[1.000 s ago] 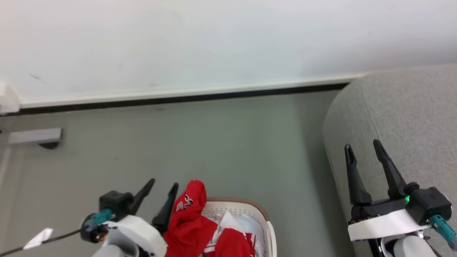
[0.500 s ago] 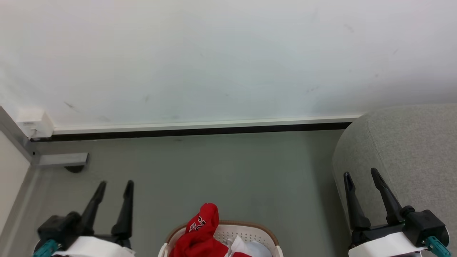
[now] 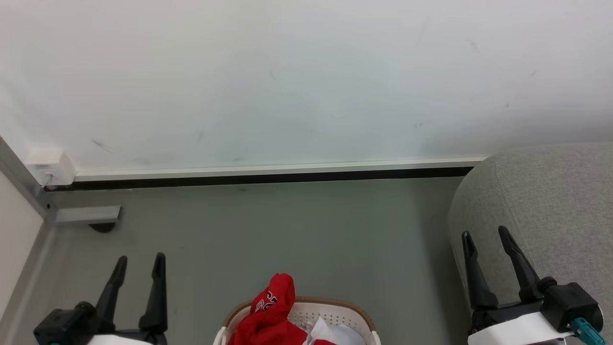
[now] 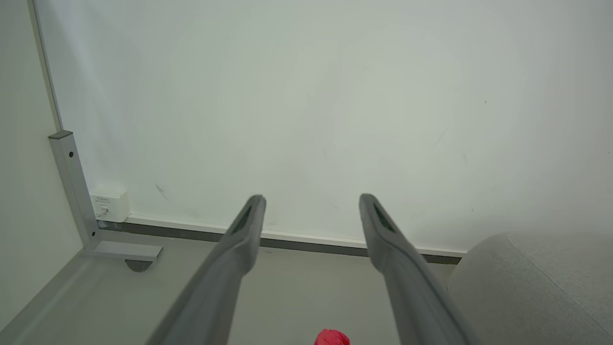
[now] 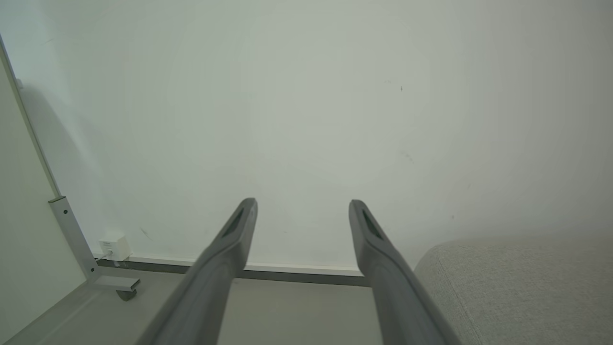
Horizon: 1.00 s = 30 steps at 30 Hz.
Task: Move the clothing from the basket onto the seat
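While left tool (image 3: pixel 141 257) gapes, clothing (image 3: pixel 268 316) lies rightward, apart.

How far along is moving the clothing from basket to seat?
Nothing looks done: the clothing lies heaped in the basket, the visible seat bare. Nothing in hand: left gripper and right gripper hang open, empty. All garments are left to move.

A plain white wall (image 3: pixel 306 81) meets grey-green floor (image 3: pixel 306 230) along a dark skirting strip (image 3: pixel 268 178); a metal post (image 4: pixel 73 177) stands far left.
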Motion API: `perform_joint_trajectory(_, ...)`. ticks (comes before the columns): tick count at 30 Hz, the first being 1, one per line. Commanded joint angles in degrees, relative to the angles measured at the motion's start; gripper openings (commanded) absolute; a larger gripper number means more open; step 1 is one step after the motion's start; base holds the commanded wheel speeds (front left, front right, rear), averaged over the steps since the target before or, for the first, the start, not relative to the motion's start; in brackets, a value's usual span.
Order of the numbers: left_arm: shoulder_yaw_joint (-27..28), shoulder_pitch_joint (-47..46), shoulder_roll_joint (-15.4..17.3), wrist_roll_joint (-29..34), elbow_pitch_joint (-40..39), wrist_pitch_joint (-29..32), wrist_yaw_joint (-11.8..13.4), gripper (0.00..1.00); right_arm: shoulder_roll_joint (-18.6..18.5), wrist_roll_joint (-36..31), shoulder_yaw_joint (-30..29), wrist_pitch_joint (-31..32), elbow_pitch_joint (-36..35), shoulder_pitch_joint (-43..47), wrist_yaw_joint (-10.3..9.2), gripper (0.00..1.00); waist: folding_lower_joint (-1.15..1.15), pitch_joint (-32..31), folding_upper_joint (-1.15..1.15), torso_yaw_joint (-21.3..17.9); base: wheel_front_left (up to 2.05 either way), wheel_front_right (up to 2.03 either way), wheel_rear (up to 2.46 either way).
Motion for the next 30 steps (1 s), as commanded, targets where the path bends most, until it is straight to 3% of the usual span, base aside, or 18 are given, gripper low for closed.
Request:
perform_joint_trajectory(1, 0.11, 0.66, -0.06, 0.80, -0.05, -0.02, -0.16, 1.00, -0.19, -0.15, 0.00, 0.01, -0.08, 0.25, -0.12, 1.00, 0.01, 0.05, 0.00, -0.11, 0.00, 0.00, 0.00)
perform_joint_trajectory(9, 0.48, 0.01, -0.43, 1.07, 0.46, -0.02, -0.36, 1.00, -0.20, 0.16, 0.33, 0.01, -0.39, -0.65, -0.12, 1.00, 0.01, 1.15, 0.00, -0.90, 0.00, 0.00, 0.00)
perform_joint_trajectory(19, -2.75, -6.90, -0.40, 2.24, 3.28, 1.44, -2.83, 1.00, -0.19, -1.03, -0.84, 0.02, -2.58, -3.88, -0.12, 1.00, 0.01, 9.18, 0.00, -2.21, 0.00, 0.00, 0.00)
perform_joint_trajectory(30, -8.75, -17.58, 1.24, 4.67, 16.11, 5.55, -8.73, 1.00, -0.18, -0.28, -1.90, 0.02, -5.90, -8.30, -0.12, 1.00, 0.01, 21.02, 0.00, -4.94, 0.00, 0.00, 0.00)
